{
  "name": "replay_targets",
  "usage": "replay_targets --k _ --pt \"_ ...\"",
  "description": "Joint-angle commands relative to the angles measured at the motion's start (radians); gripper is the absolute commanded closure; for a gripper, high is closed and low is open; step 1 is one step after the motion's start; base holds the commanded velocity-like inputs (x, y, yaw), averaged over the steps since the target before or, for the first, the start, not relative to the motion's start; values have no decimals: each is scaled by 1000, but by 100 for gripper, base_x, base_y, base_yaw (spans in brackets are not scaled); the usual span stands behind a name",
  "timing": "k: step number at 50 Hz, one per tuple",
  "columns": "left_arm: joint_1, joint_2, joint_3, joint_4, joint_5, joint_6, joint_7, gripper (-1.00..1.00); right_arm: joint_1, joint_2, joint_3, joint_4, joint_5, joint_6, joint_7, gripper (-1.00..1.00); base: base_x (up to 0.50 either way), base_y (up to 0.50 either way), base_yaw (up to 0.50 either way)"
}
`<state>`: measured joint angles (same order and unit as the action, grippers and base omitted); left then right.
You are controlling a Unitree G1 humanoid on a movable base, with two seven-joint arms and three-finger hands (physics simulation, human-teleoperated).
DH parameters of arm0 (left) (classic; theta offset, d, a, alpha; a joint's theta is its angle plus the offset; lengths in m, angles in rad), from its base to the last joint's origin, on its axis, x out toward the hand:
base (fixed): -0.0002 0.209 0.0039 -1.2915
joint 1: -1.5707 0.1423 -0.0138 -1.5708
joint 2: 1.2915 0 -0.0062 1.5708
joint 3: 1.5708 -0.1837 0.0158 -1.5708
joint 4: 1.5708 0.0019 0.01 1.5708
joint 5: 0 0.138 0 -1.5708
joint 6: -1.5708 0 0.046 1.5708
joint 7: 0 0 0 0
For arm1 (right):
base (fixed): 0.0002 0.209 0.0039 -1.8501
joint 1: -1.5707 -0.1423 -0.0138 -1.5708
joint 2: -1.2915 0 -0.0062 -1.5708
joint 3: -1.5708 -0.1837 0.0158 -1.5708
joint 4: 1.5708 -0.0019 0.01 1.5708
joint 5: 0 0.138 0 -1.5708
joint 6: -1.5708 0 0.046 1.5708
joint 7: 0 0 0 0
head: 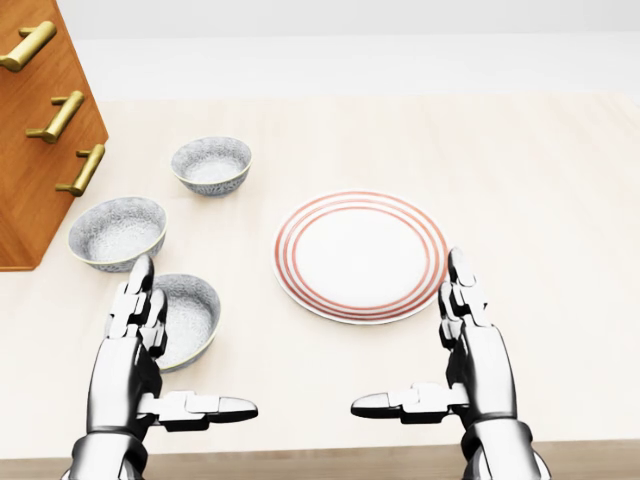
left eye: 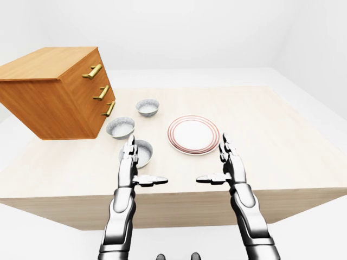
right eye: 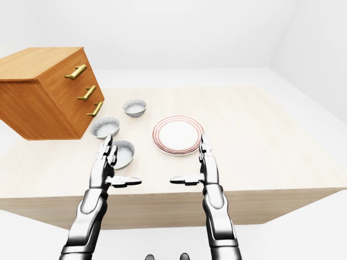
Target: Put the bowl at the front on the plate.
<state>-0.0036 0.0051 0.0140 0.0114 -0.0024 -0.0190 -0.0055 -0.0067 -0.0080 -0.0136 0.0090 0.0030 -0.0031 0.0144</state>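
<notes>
Three grey speckled bowls sit left of a white plate (head: 361,255) with red rings on the pale wooden table (head: 540,180). The bowl lowest in the head view (head: 192,312) is partly covered by my left hand (head: 193,342), which stands open over its left rim, fingers pointing up and thumb stretched right below it. I cannot tell whether the hand touches it. Two more bowls lie higher: one (head: 117,231) by the dresser, one (head: 211,163) further up. My right hand (head: 408,335) is open too, just below the plate's right edge, holding nothing.
A wooden dresser (left eye: 51,92) with three brass handles stands on the table at the upper left, close to the two upper bowls. The table's near edge (left eye: 179,192) runs just under both wrists. White floor and walls surround the table.
</notes>
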Motion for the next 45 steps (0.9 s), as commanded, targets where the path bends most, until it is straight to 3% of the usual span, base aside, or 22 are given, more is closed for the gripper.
replay_targets --k 1,7,9,10,15,20,24,28,29,30,34,37,39,41,42,43,45 --pt "-9 10 21 27 -12 -40 -11 -100 -15 -14 -21 20 2 -15 26 -100 0 0 0" --pt "-13 10 18 45 -6 -66 -10 -100 -16 -13 -19 15 -13 3 17 -100 0 0 0" --pt "-14 10 23 28 -21 -46 -13 -100 -18 -13 -20 18 -12 3 17 -100 0 0 0" --pt "-20 11 25 44 -20 -59 -9 -100 -19 -13 -19 17 -14 5 16 -100 0 0 0" --pt "-14 11 19 46 -14 -68 -11 -100 -19 -14 -20 23 -15 0 17 -100 0 0 0" --pt "-6 10 16 34 -9 -68 -13 -100 -16 -14 -17 20 -19 -2 20 -100 0 0 0" --pt "7 12 18 14 5 -68 -5 -100 -14 -12 -14 9 -25 15 16 -100 0 0 0" --pt "51 11 20 -104 1 -68 -8 -100 -21 -14 -25 36 -5 -9 27 -100 0 0 0" --pt "83 12 18 -163 -7 -52 -22 -100 -15 -12 -20 16 -7 1 26 -100 0 0 0" --pt "107 12 24 -215 -30 -17 -40 -100 -15 -12 -17 12 -10 6 25 -100 0 0 0" --pt "135 9 56 -239 36 -51 13 -100 -19 -14 -22 37 -7 -4 28 -100 0 0 0" --pt "175 11 92 -336 -11 26 -19 -100 -14 -12 -25 28 5 -1 28 -100 0 0 0" --pt "182 3 120 -362 -24 49 -10 -100 -14 -11 -20 22 7 7 32 -100 0 0 0" --pt "190 -4 145 -399 -54 104 -8 -100 -18 -12 -19 28 2 8 29 -100 0 0 0" --pt "193 -8 155 -409 -56 106 -2 -100 -19 -13 -20 32 1 7 28 -100 0 0 0" --pt "180 -17 176 -381 -37 53 41 -100 -22 -14 -23 44 1 1 26 -100 0 0 0" --pt "180 -18 189 -394 -46 70 60 -100 -25 -15 -25 52 0 -1 24 -100 0 0 0"
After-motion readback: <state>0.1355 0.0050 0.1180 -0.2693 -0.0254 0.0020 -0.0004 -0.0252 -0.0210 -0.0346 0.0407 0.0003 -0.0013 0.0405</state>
